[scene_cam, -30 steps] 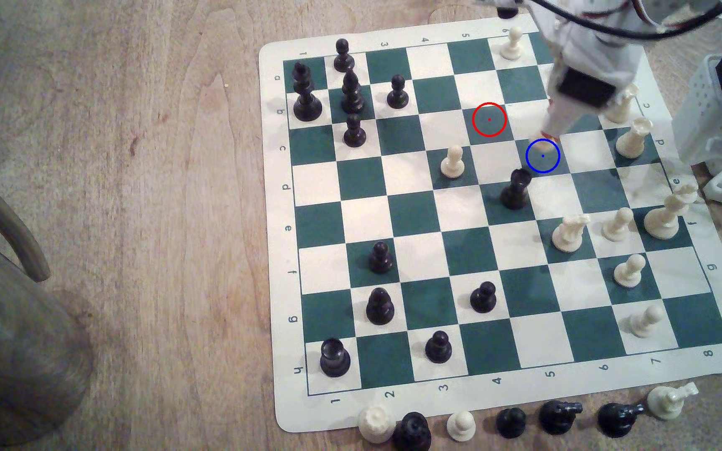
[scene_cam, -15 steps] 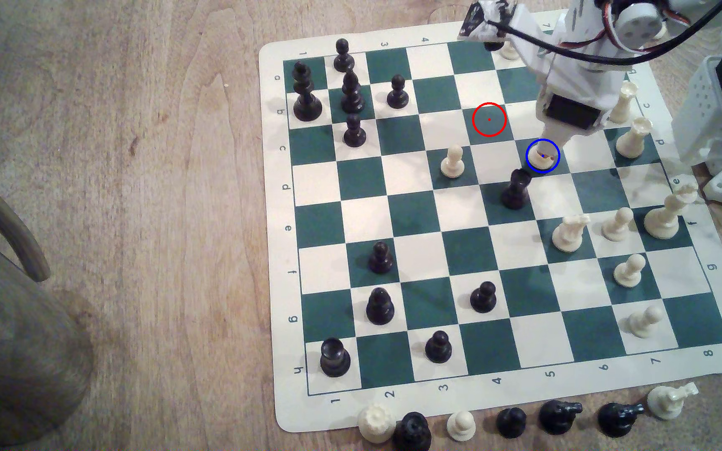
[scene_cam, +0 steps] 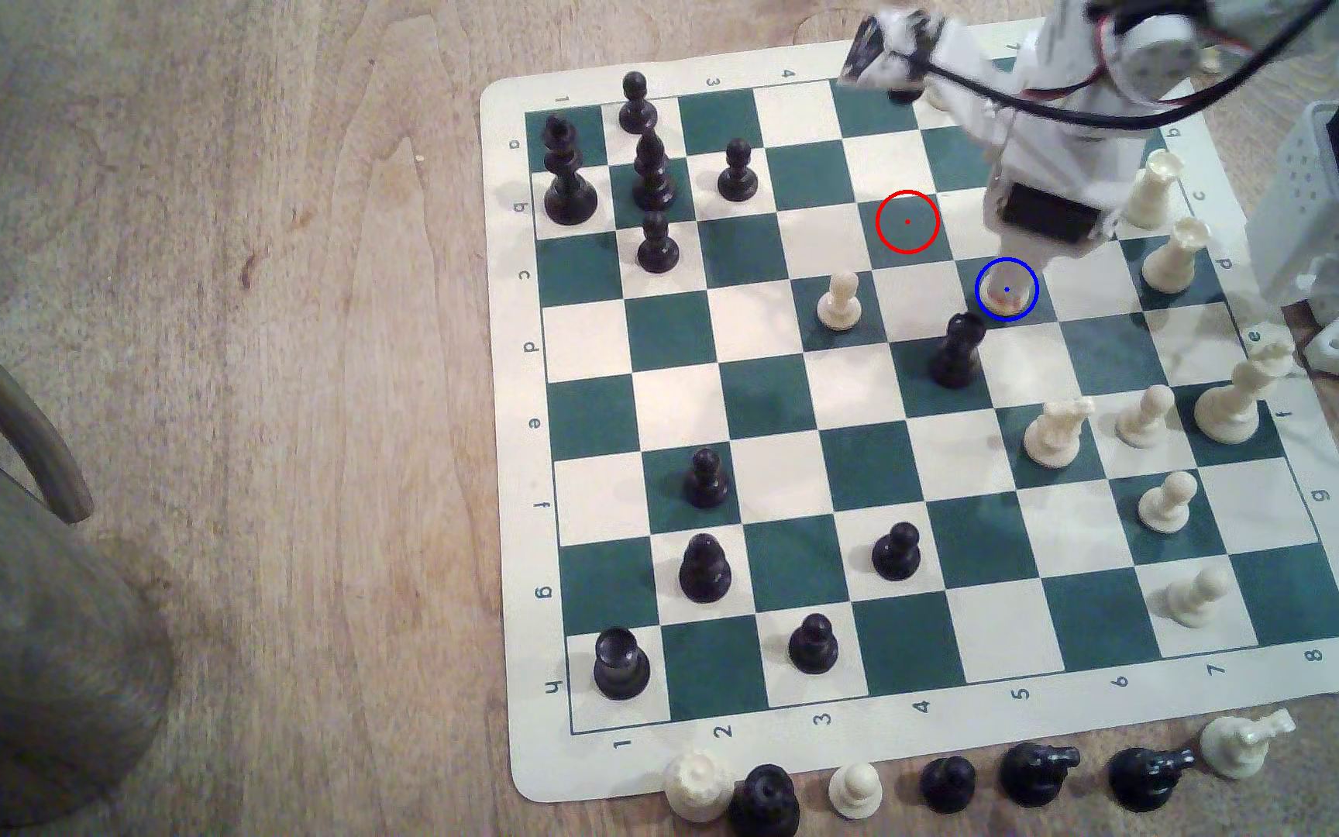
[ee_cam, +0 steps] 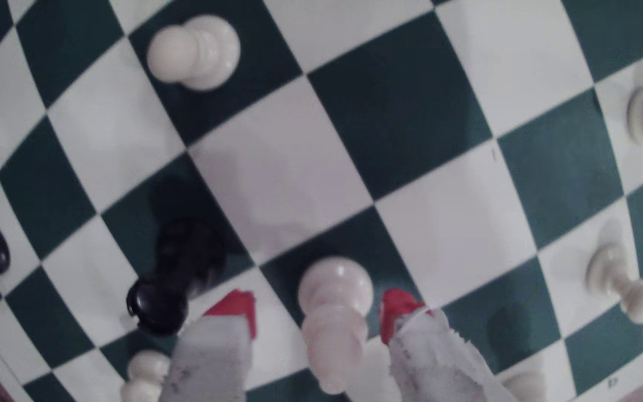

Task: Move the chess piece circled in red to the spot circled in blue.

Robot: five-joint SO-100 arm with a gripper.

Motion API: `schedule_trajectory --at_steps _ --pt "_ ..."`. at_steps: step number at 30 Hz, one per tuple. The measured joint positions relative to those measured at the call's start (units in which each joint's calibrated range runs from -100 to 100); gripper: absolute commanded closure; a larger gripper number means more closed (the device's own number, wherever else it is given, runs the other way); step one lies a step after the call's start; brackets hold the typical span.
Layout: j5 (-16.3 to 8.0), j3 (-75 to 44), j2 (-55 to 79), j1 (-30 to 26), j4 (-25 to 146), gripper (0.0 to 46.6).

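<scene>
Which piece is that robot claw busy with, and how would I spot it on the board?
Start at the green-and-white chess board and find the thin blue ring beside the red one. The cream-white plastic bishop stands inside it, between the open red-tipped claw. Its head tapers to a point, unlike the neighbouring cream round-headed pawn.

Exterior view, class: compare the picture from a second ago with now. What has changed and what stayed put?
The gripper has brought the cream-white plastic bishop down onto the dark green square ringed in blue; its red-tipped fingers now stand apart from it. The other pieces, including the nearby black piece, have not moved.
</scene>
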Motion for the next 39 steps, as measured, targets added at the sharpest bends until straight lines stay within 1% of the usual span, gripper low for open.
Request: schedule_trajectory --at_steps 2,8,16,17,20,22,23,25,28,31,33,35,37,39 --pt "0.05 -0.09 -0.67 0.74 -0.16 20.1" --pt "0.05 -0.09 -6.87 1.33 0.88 16.0" --pt "-0.34 0.0 -17.43 1.25 5.58 13.7" --pt "-0.34 0.0 -18.43 1.25 6.14 14.3" --pt "-0.63 0.0 -23.96 1.25 7.81 27.6" --pt "-1.17 0.0 -26.9 1.4 7.81 35.5" --pt "-1.66 0.0 -30.25 1.62 7.81 36.3" --pt "-2.1 0.0 -32.76 1.77 7.81 38.9" --pt "-2.69 0.0 -38.54 1.84 7.81 41.4" --pt "-2.64 0.27 -41.73 2.73 7.81 46.4" --pt "-2.49 2.08 -44.99 4.5 7.33 46.4" --pt "-2.49 4.25 -47.09 4.65 5.34 46.4" --pt "-1.95 8.22 -49.85 5.97 1.43 46.5" --pt "-1.61 10.21 -51.61 6.05 -0.96 46.5"
